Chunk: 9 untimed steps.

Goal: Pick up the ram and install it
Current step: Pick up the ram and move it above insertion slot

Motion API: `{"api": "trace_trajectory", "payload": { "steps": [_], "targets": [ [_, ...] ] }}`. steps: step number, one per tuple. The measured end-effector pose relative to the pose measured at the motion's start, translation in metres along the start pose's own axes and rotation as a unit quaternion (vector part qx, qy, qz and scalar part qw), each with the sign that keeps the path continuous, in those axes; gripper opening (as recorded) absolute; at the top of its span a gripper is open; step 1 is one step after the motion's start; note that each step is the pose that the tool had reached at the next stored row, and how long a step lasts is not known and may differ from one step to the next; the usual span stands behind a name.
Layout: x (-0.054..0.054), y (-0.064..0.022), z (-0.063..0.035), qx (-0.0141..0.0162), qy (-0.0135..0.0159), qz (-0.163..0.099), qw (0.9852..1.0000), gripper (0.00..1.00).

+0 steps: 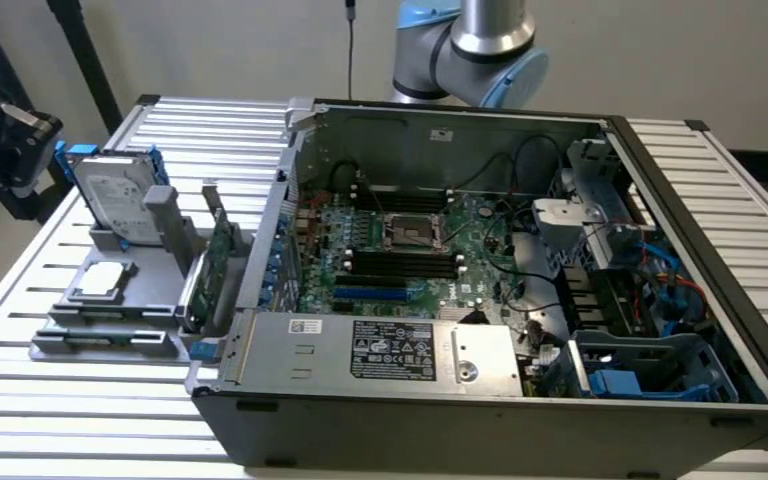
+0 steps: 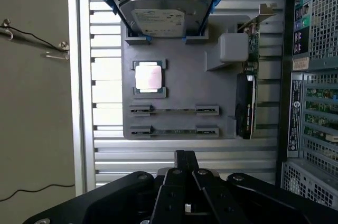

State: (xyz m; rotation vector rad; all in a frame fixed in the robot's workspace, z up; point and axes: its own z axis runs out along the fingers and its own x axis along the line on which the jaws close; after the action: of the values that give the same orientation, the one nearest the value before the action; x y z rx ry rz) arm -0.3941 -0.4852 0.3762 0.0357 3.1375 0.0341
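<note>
Two thin, dark ram sticks sit on their edges in a gray holder (image 2: pixel 179 65). The first ram stick (image 2: pixel 174 110) is next to the square silver chip (image 2: pixel 148 77). The second ram stick (image 2: pixel 174 130) runs alongside it, at the holder's edge. Each stick sits between two little end clips.

The black gripper (image 2: pixel 185 155) has its fingers (image 2: pixel 180 161) pressed together with nothing between them. It hangs over the slatted table (image 2: pixel 105 155), apart from the holder, on the side where the second ram stick is.

The holder also carries a silver hard drive (image 2: pixel 166 15) in a blue frame, standing tilted at the far end from the ram. A green card (image 2: pixel 245 102) stands on edge along the side by the computer case (image 2: pixel 311 76).

In the exterior view, the holder (image 1: pixel 131 290) is at the exterior view's left. The open computer case (image 1: pixel 704 250) takes up the middle and the exterior view's right. Inside it lies the green board (image 1: pixel 464 225) with long black memory slots (image 1: pixel 404 265). The arm (image 1: pixel 478 50) shows at the top of the frame, behind the case.
</note>
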Motion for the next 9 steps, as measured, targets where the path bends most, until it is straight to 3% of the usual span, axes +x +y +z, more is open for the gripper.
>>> {"api": "trace_trajectory", "payload": {
  "steps": [2, 5, 9],
  "targets": [
    [0.0001, -0.0002, 0.0, 0.0, 0.0, -0.002, 1.0, 0.11],
    [0.0001, -0.0003, 0.0001, -0.0001, 0.0005, -0.027, 0.9996, 0.11],
    [0.0001, -0.0003, 0.0002, -0.0001, 0.0014, -0.064, 0.998, 0.11]
  ]
}}
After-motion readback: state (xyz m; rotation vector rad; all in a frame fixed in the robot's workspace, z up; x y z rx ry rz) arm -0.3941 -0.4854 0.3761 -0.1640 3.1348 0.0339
